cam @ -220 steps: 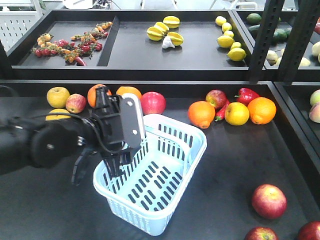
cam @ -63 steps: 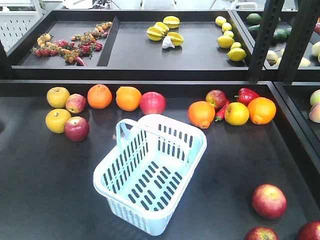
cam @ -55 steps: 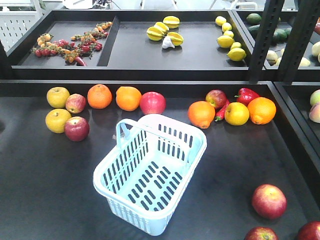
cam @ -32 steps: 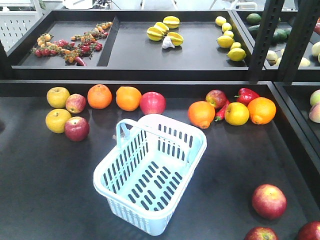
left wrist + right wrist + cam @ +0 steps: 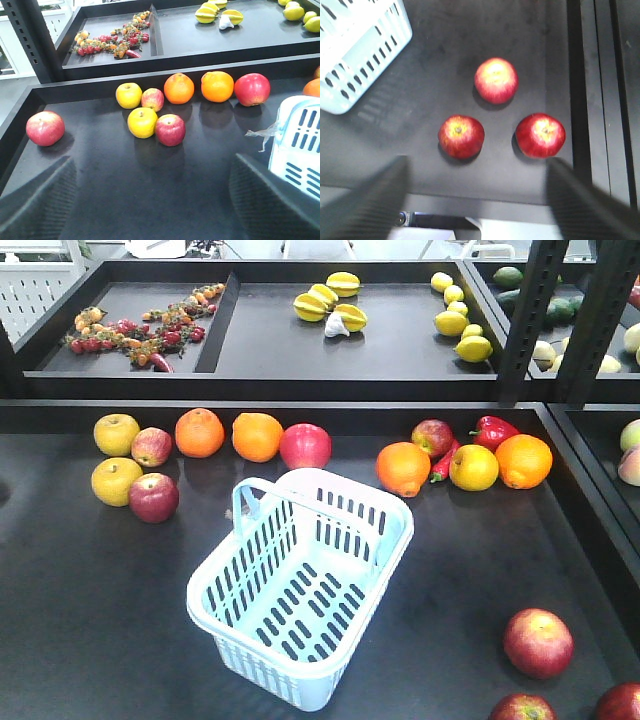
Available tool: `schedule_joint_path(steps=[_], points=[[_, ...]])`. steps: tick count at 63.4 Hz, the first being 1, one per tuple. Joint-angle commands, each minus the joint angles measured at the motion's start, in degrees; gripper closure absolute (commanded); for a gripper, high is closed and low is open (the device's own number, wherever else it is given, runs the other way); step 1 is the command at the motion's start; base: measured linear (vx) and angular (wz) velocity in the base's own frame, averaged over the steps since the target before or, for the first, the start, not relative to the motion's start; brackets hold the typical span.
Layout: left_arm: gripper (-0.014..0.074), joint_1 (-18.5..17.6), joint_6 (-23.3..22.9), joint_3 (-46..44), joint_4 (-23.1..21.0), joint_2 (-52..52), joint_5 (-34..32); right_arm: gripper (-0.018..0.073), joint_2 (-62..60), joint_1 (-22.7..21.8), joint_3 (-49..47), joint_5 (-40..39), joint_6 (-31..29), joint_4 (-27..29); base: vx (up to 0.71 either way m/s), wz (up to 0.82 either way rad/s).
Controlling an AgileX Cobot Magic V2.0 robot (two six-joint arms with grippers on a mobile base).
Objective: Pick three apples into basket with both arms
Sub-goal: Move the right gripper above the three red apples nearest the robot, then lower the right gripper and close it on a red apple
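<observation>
You've got the dark tray floor (image 5: 80,620) filling most of the front view. There's bare room left of centre and along the bottom, and a wide bare strip between centre and lower right. The raised right wall (image 5: 580,75) runs down the right side of the right wrist view, and the front edge (image 5: 495,202) crosses its bottom. The basket (image 5: 305,695) sits mid-frame in the front view, turned at an angle, upright and empty, touching no fruit. Its corner shows at upper left of the right wrist view. A row of fruit (image 5: 257,437) lines the back wall, apart from the basket. The three apples (image 5: 538,642) are at lower right of the front view, well apart from the basket, in a loose triangle with none touching. The upper apple (image 5: 496,80) is nearest the basket, the lower-left apple (image 5: 461,136) is near the front edge, and the lower-right apple (image 5: 540,135) is just beside the right wall. The right gripper (image 5: 477,162) hangs above them with its fingers spread wide, holding and touching nothing. The left gripper (image 5: 152,165) is also spread wide and empty over bare floor at lower centre, with the basket at the right edge of its view.
</observation>
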Motion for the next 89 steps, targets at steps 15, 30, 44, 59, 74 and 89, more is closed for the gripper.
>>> schedule_joint_path(steps=[15, 30, 44, 59, 74, 89], points=[[0.0007, -0.1, -0.7, -1.5, 0.7, 0.3, -3.5, -0.015, 7.3, -0.2, -1.8, -2.6, -6.7, 2.8, 0.0, 0.0], [0.0007, -0.1, -0.7, -1.5, 0.7, 0.3, -3.5, -0.0119, 17.5, -0.2, -1.7, -8.3, -9.4, 6.9, 0.0, 0.0], [0.0007, -0.1, -0.7, -1.5, 0.7, 0.3, -3.5, -0.0111, 26.8, -0.1, -1.7, -10.7, -10.4, 7.6, 0.0, 0.0], [0.0007, -0.1, -0.7, -1.5, 0.7, 0.3, -3.5, -0.0103, 34.3, -0.1, -1.7, -12.6, -10.9, 7.9, 0.0, 0.0], [0.0007, -0.1, -0.7, -1.5, 0.7, 0.3, -3.5, -0.0096, 41.0, -0.1, -1.7, -14.7, -11.6, 8.7, 0.0, 0.0], [0.0007, -0.1, -0.7, -1.5, 0.7, 0.3, -3.5, -0.0094, 47.9, -0.1, -1.7, -17.6, -13.7, 10.6, 0.0, 0.0]])
